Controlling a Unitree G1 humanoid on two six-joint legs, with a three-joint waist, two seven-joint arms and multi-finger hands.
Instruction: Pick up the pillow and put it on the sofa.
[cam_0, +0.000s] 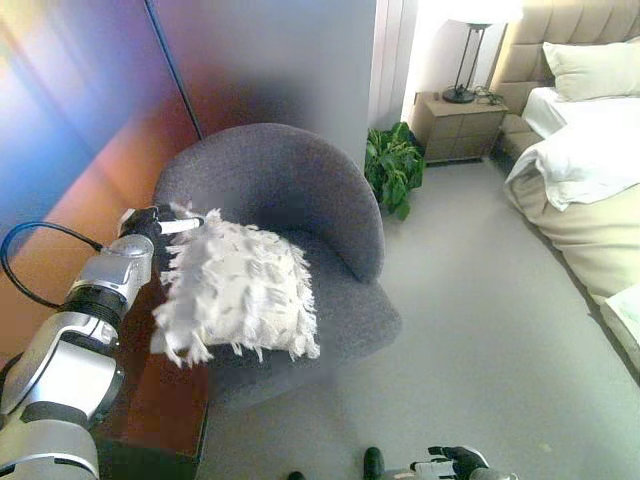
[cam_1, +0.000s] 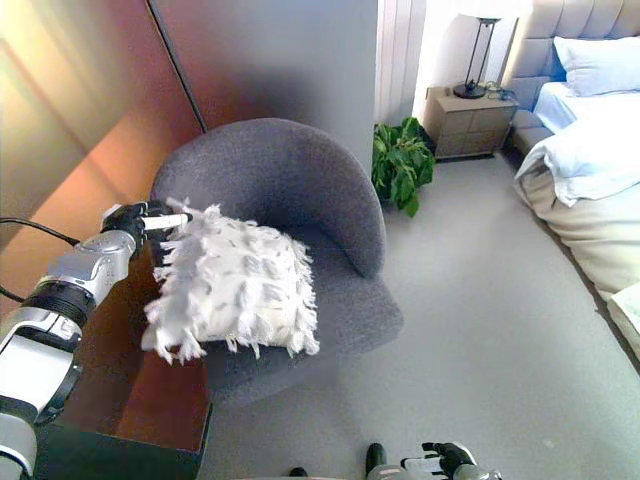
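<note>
A white fringed pillow (cam_0: 240, 290) lies tilted over the left arm and seat of a grey round armchair (cam_0: 300, 190), which stands in for the sofa. My left hand (cam_0: 155, 222) is at the pillow's upper left corner, with its fingers open at the fringe there. It also shows in the right eye view (cam_1: 145, 217). My right hand (cam_0: 455, 463) hangs low at the bottom edge of the view, away from the chair, with relaxed fingers and nothing in it.
A dark wooden side table (cam_0: 160, 400) stands left of the chair under my left arm. A wall is behind the chair. A green plant (cam_0: 392, 165), a nightstand (cam_0: 460, 125) with a lamp and a bed (cam_0: 590, 170) are at the right.
</note>
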